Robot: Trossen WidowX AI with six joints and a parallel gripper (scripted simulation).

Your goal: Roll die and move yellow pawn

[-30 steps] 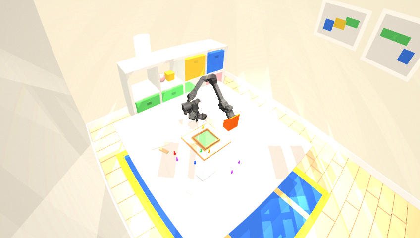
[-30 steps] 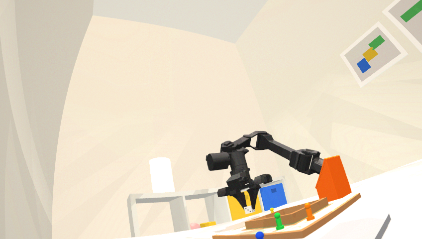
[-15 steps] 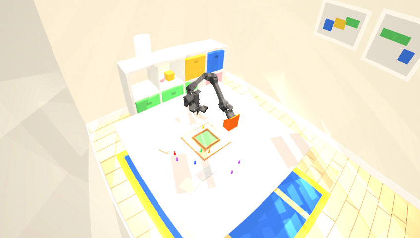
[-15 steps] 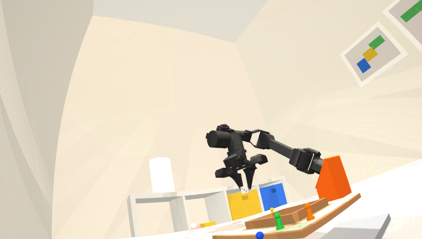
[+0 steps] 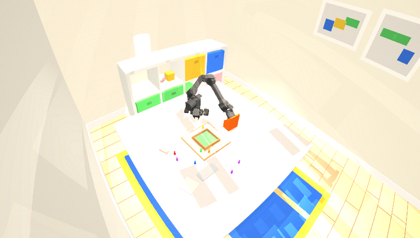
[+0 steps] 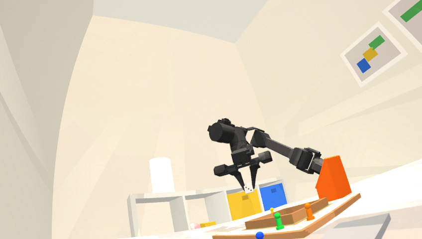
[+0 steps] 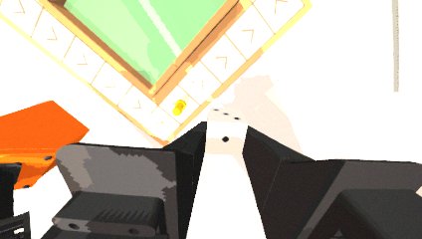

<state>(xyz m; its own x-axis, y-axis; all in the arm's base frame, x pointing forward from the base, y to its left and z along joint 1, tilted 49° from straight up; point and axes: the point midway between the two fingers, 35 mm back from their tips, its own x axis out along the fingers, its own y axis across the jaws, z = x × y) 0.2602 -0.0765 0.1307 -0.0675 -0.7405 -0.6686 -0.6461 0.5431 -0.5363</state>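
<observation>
Shelving [image 6: 177, 196] sits in the middle background of the exterior view, behind and below the gripper. In front of it, the gripper [image 6: 248, 184] hangs up in the air with its fingers clamped on the white die [image 6: 248, 188], a few pips showing on the side face. So the die is off the table, pinched right at the fingertips.

In the wrist view the die [image 7: 226, 130] sits dead centre, the yellow pawn [image 7: 178, 107] is at about 10 o'clock from it on the corner of the track, and the green tray [image 7: 144, 35] is further out toward 11 o'clock. The orange block [image 6: 333, 179] stands off to the right behind the board [image 6: 340, 204].

The job now looks like carrying the die over the tray. Best bet is to travel toward 11 o'clock at this height so the fingers pass well above the yellow pawn, stop over the middle of the green felt rather than near a wall, then open up from high enough that the die actually tumbles instead of just plopping flat. Dropping near the rim risks it bouncing out onto the track.
</observation>
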